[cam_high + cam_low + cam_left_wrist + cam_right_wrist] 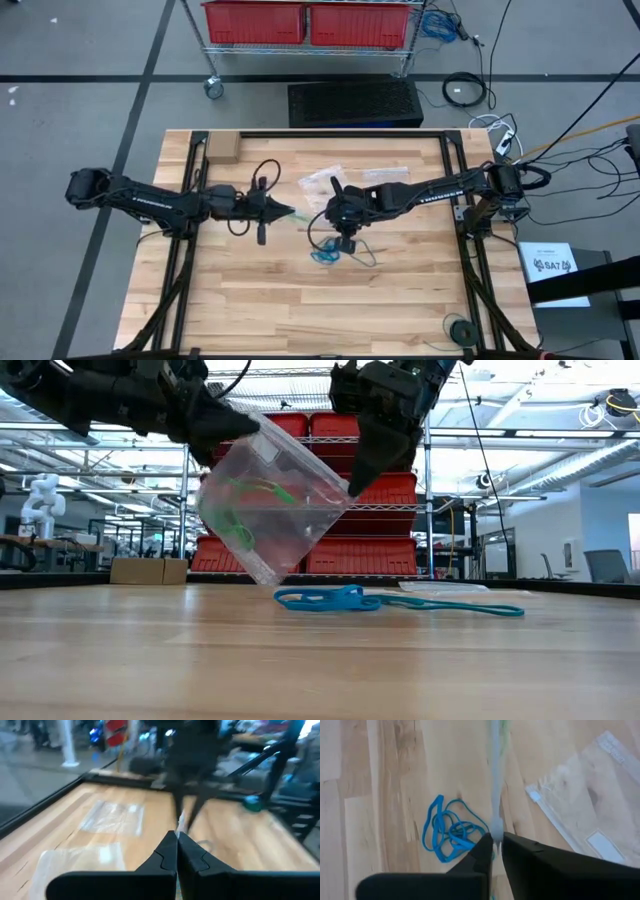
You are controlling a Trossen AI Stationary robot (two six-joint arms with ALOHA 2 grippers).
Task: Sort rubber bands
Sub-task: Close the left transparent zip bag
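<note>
We find a clear, soft plastic bag (268,500) held off the wooden table (400,290) between the two arms. The left gripper (177,838) is pinched fully shut on one edge of it; the right gripper (496,839) holds the opposite edge with its fingers only a slit apart, the thin film running between them.

The low view best shows the contents: thin green rubber bands (262,490) lying crumpled against the inside of the tilted bag.

Below it on the planks lies a tangle of bright blue bands (449,832), narrow flat loops overlapping one another. The low view adds a long teal band (455,606) stretched out just beside the tangle.

From above we note further flat clear bags (322,181) lying near the far side of the table, behind the grippers.
</note>
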